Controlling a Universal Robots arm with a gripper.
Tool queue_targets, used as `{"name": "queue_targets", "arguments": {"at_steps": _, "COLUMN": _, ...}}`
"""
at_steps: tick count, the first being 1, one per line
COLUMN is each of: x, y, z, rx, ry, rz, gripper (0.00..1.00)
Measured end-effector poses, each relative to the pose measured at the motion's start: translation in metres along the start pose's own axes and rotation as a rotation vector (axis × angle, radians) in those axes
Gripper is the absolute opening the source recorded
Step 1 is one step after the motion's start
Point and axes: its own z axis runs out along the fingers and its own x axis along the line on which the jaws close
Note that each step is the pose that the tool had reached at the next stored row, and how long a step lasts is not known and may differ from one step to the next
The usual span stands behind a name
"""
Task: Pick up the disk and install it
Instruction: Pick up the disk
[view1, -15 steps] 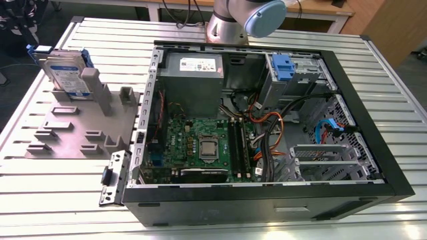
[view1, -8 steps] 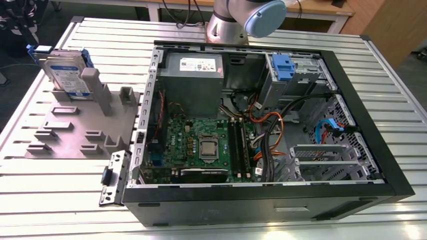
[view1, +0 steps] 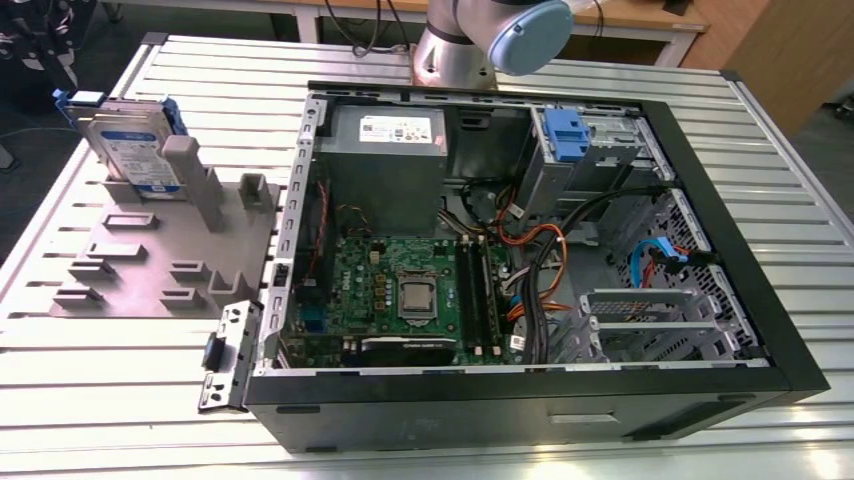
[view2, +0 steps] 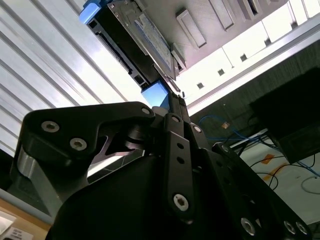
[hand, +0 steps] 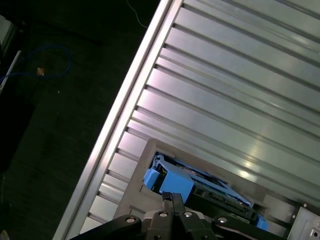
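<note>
Risk, we judge: with jaws pressed together, the gripper (hand: 172, 196) could tip the disk (view1: 134, 140) in its grey stand (view1: 134, 245)

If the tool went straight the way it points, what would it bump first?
Most likely the disk, its blue bracket right ahead of the tool in both wrist views; depth is unclear.

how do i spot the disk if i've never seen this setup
Find the open computer case on the slatted table; to the exterior view's left of it lies a grey holder plate. The disk stands on edge at the plate's far corner. Its blue frame and white-and-blue label set it apart from the plain grey posts beside it.
</note>
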Motion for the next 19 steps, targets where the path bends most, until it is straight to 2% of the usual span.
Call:
{"name": "queue_targets", "arguments": {"at_steps": 13, "x": 0.0, "y": 0.0, "z": 0.0, "rx": -0.0001, "ry": 0.0007, "rz": -0.017, "gripper": 0.11}}
{"name": "queue_targets", "arguments": {"at_steps": 19, "x": 0.0, "y": 0.0, "z": 0.0001, "rx": -0.0003, "ry": 0.0023, "rz": -0.056, "gripper": 0.11}}
